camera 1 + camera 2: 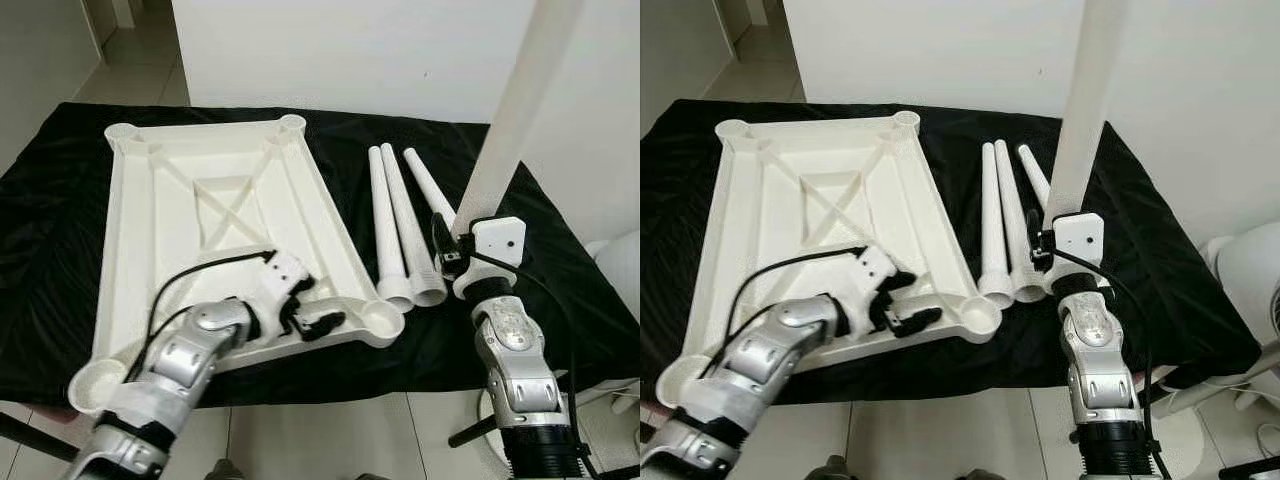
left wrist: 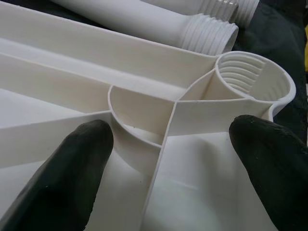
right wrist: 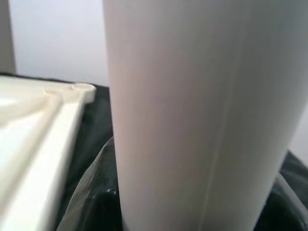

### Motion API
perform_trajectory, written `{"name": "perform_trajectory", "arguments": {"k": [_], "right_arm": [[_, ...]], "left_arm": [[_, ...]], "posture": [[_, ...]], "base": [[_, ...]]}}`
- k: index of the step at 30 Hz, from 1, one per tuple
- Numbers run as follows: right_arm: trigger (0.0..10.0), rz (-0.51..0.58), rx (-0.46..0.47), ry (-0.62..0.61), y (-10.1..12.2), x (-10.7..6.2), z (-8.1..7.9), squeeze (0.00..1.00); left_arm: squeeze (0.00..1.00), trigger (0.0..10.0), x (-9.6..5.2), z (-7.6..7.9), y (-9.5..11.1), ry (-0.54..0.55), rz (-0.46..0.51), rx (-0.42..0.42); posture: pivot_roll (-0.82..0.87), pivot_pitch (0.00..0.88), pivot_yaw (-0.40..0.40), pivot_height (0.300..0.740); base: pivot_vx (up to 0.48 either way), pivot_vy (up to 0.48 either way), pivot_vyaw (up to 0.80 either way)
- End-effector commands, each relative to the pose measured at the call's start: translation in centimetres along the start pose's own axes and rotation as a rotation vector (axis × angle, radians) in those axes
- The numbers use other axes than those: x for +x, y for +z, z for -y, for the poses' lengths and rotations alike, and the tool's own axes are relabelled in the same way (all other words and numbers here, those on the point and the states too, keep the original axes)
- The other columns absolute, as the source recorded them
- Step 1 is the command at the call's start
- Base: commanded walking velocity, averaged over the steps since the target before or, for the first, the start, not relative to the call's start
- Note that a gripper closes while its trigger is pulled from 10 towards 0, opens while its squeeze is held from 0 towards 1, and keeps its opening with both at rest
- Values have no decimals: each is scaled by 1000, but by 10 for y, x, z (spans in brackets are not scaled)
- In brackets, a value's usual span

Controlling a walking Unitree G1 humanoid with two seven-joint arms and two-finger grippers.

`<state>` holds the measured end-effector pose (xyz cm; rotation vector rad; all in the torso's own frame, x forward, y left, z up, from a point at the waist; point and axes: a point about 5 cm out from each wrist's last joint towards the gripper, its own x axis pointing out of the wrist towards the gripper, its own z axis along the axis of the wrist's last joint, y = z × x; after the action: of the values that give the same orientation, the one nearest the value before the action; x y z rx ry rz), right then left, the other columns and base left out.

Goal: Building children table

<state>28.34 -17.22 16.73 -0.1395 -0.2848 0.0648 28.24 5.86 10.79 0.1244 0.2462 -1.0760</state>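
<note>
Nearest, at 7 o'clock: my left gripper (image 1: 318, 318) rests on the near edge of the white tabletop (image 1: 200, 200), which lies upside down with its ribs up. The fingers (image 2: 67, 173) are spread apart, released, one on each side of a rib, gripping nothing. They sit just beside the near right corner socket (image 1: 380, 320); the left wrist view shows threads inside that socket.

At 5 o'clock: my right gripper (image 1: 452, 245) is clenched on a white table leg (image 1: 520, 100). The leg stands nearly upright, leaning slightly to 1 o'clock, and its top runs out of the picture. It is clear of the tabletop, off to the right of it.

Middle, 12 to 1 o'clock: three more legs (image 1: 395, 220) lie on the black cloth (image 1: 60, 170), side by side just right of the tabletop, threaded ends toward me. Two touch along their length; the third angles away to the right.

Far: the tabletop's two back corner sockets, then a white wall (image 1: 350, 50). Tiled floor (image 1: 140, 70) at 11 o'clock.
</note>
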Motion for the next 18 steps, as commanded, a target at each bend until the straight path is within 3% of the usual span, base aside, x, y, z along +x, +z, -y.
{"name": "perform_trajectory", "arguments": {"k": [1, 3, 4, 11, 14, 18], "right_arm": [[10000, 35, 35, 26, 5, 0, -5, 0], [10000, 34, 43, 35, 5, -1, -7, 0], [10000, 22, 73, 58, 2, -4, -15, 0], [10000, 13, 97, 81, 0, -6, -23, 0], [10000, 16, 117, 86, 1, -6, -23, 0], [10000, 13, 127, 75, 0, -7, -22, 0]], "left_arm": [[0, 10000, 11, 5, -3, 5, -29, 3], [0, 10000, 13, 4, -2, 18, -25, 3], [0, 10000, 19, -3, 0, 107, -13, 3], [0, 10000, 25, -18, 6, 235, -6, 50], [0, 10000, 25, -35, 15, 342, 16, 45], [0, 10000, 22, -39, 16, 338, 10, 67]], "posture": [[71, 11, -42, 740], [71, 11, -42, 740], [70, 13, -41, 740], [68, 13, -40, 740], [67, 12, -40, 740], [61, 9, -38, 740]], "base": [[0, 0, 0], [0, 0, 0], [0, 0, 0], [0, 0, 0], [0, 0, 0], [0, 0, 0]]}}
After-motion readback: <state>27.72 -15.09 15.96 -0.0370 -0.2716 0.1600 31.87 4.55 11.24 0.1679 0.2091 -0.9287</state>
